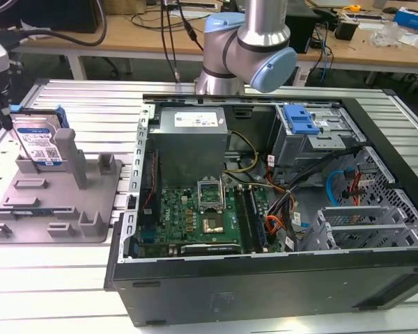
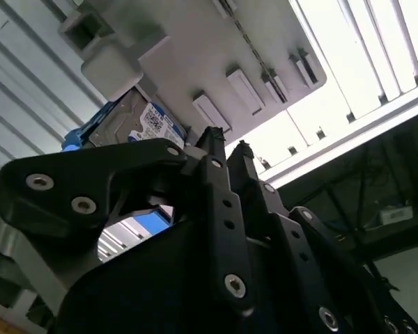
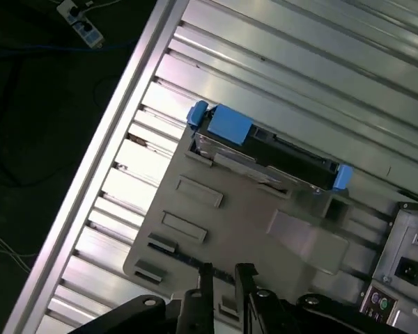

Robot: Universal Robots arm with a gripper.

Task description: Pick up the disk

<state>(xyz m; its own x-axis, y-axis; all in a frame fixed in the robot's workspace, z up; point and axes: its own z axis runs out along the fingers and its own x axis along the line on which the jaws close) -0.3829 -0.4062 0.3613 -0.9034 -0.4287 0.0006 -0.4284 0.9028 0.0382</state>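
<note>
Spotted the disk (image 1: 36,142) standing on edge in a slot of the grey fixture plate (image 1: 63,219). Way over at the exterior view's left, roughly 9 o'clock from the open computer case (image 1: 265,292) and well apart from it. Label side facing that camera: white-and-blue sticker with barcodes, print too small to make out. Blue side rails (image 3: 230,124) clipped along the edges, plain to see in the first wrist view.

Just beside it at 3 o'clock, a grey upright post (image 1: 66,147) on the same plate. Low blocks and empty slots toward 6 o'clock. Bare slotted aluminium table (image 1: 97,97) behind at 12 o'clock, so plenty of open room there. Table edge close at 9 o'clock.

As for the gripper (image 3: 223,273): hanging above the near end of the plate in both wrist views, close beside the disk. Fingers parted by only a slim gap, nothing between them.

Over at the case: grey power supply (image 1: 190,129) with a white sticker, unreadable, green motherboard (image 1: 195,216) below it, blue drive-bay latch (image 1: 299,120) at about 1 o'clock. Robot arm (image 1: 247,42) rising behind the case at 12 o'clock.
</note>
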